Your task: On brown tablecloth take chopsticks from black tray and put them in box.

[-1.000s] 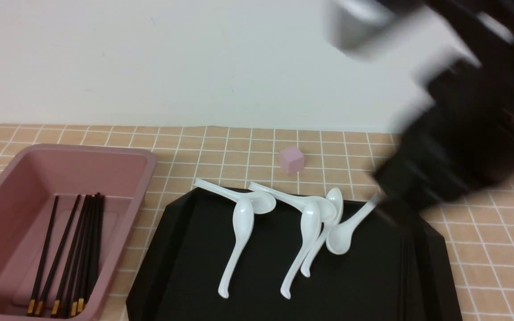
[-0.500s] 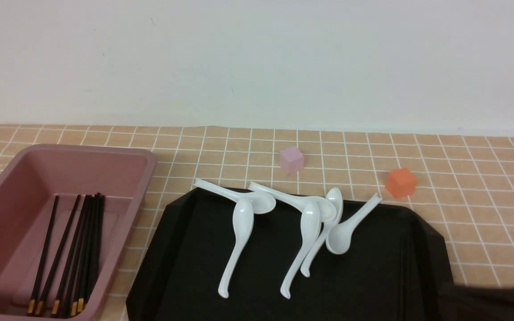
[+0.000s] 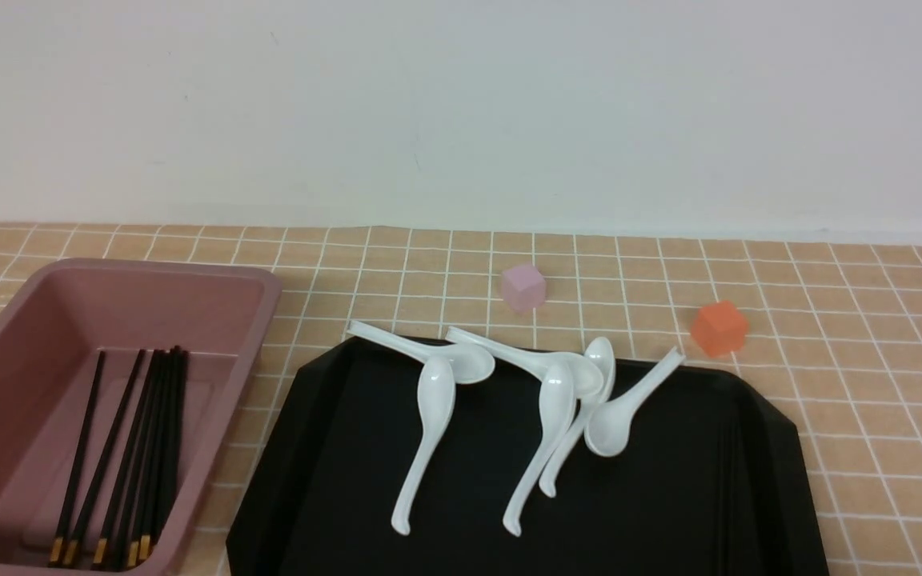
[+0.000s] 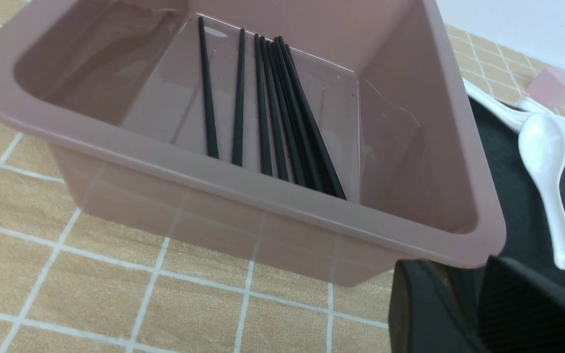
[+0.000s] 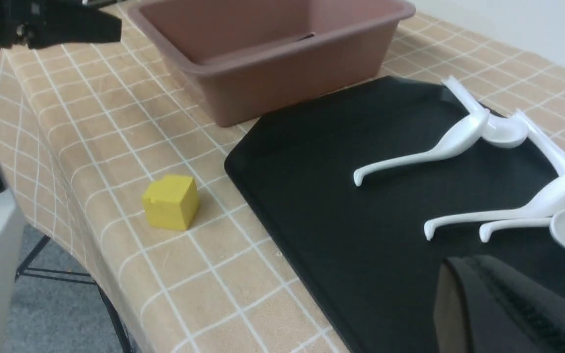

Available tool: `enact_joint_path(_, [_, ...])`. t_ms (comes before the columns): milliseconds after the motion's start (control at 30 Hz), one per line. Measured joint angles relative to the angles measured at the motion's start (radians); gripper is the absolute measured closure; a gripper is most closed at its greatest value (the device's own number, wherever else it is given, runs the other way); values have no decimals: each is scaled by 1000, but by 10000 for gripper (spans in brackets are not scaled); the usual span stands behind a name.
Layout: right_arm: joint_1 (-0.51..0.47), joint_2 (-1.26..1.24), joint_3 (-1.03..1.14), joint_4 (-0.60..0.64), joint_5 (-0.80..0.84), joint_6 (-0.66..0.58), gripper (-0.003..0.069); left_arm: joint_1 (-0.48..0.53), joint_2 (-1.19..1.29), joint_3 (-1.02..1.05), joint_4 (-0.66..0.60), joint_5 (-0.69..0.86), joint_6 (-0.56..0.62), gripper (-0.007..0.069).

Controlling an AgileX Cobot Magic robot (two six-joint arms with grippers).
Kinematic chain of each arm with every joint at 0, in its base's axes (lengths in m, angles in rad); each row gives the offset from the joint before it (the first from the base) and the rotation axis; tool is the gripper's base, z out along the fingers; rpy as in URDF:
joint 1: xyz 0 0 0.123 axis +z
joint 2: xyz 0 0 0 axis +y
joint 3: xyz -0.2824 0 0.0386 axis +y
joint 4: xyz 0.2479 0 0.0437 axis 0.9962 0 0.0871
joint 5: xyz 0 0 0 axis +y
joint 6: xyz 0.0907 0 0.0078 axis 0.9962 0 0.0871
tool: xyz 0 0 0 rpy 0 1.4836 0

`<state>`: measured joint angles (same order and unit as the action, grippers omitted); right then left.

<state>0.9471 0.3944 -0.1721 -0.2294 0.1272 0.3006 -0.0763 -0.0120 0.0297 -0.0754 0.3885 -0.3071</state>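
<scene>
Several thin black chopsticks with gold ends [image 3: 121,464] lie in the deep dusty-pink plastic box [image 3: 257,352]. We see their gold ends in the front view, but the box wall hides these in the left wrist view. Six white spoons [image 3: 435,396] rest on the large black tray [image 3: 285,456]; at its right side we see thin dark lines, and cannot tell what they are. Only the front view shows us the orange cube [image 3: 719,328]; only the right wrist view shows the yellow cube [image 5: 170,202]. We see the left gripper [image 4: 459,262] open, near the box, and the right gripper [image 5: 465,260] closed.
</scene>
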Motion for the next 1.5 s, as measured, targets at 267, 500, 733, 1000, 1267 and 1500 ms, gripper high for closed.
enact_joint_path(267, [-20,-71,11,27,24,-53,644,0,0,0,0,0,0,413])
enact_joint_path(500, [-369,-196,93,142,96,-106,638,0,0,0,0,0,0,406])
enact_joint_path(733, [-734,-343,142,148,122,-104,635,0,0,0,0,0,0,407])
enact_joint_path(1000, [-891,-404,196,161,148,-107,624,0,0,0,0,0,-1,407])
enact_joint_path(1267, [-896,-404,191,167,240,-106,615,0,0,0,0,0,-1,400])
enact_joint_path(1500, [-897,-404,190,167,242,-106,604,0,0,0,0,0,-1,393])
